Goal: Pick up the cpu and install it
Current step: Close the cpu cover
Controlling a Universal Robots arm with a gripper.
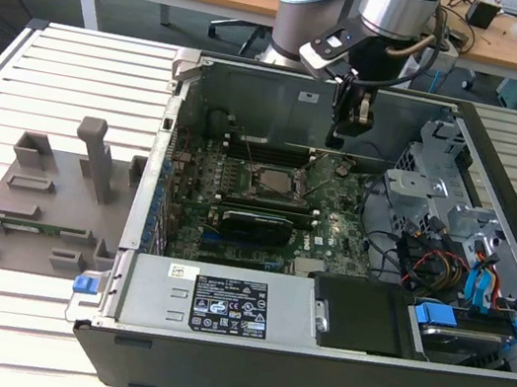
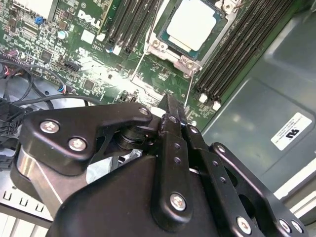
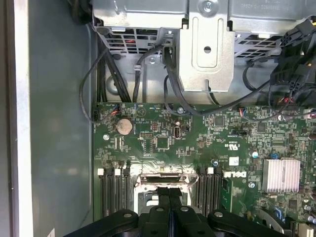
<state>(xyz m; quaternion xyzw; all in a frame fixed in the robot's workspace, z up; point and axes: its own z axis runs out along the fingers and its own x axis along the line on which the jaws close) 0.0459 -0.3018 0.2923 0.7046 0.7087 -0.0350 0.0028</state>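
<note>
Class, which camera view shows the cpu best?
The second wrist view: the cpu sits in its socket, silvery lid plainly lit and unblocked. In the exterior view it is a small, distant square on the motherboard. In the first wrist view the hand covers most of the socket.

My bench: pale slatted metal table [image 1: 60, 68]. Two things sit directly on it. Open dark computer case [image 1: 306, 377], from centre out to 3 o'clock in the exterior view. Grey plastic fixture [image 1: 46, 206] lies flat at 9 o'clock, just beside the case; I can't tell if they touch.
</note>
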